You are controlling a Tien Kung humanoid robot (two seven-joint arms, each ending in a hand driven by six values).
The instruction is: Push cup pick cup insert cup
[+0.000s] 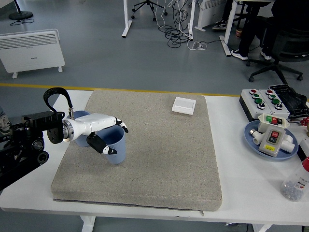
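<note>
Left hand (104,137) fingers wrapped round blue cup (116,149), upright on grey mat (159,154); second cup (79,117) just behind the wrist. Advice: hold grip firm, lift straight, align rims before inserting. Right hand unseen.
</note>
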